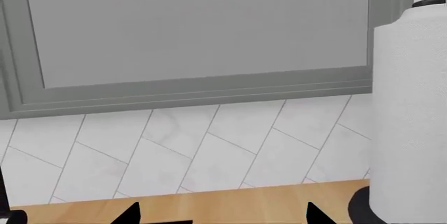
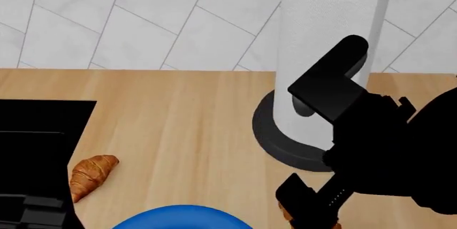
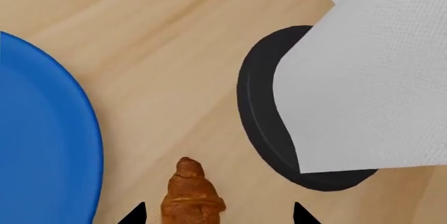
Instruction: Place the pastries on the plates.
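One croissant (image 2: 93,175) lies on the wooden counter left of the blue plate (image 2: 179,219), apart from it. A second croissant (image 3: 190,198) lies at the fingertips of my right gripper (image 3: 217,216), which is open; whether the fingers touch it I cannot tell. That croissant sits between the blue plate (image 3: 42,140) and the towel holder's black base (image 3: 262,114). In the head view my right arm (image 2: 378,154) hides most of it. My left gripper (image 1: 222,216) is open above a black stove-like surface, holding nothing. The grey plate is out of view.
A tall white paper towel roll (image 2: 332,42) stands on its round black base (image 2: 286,143), close to my right arm. Behind the counter is a white tiled wall (image 1: 209,145) with a grey frame (image 1: 196,93) above it. A black stove-like surface fills the lower part of the head view's left edge.
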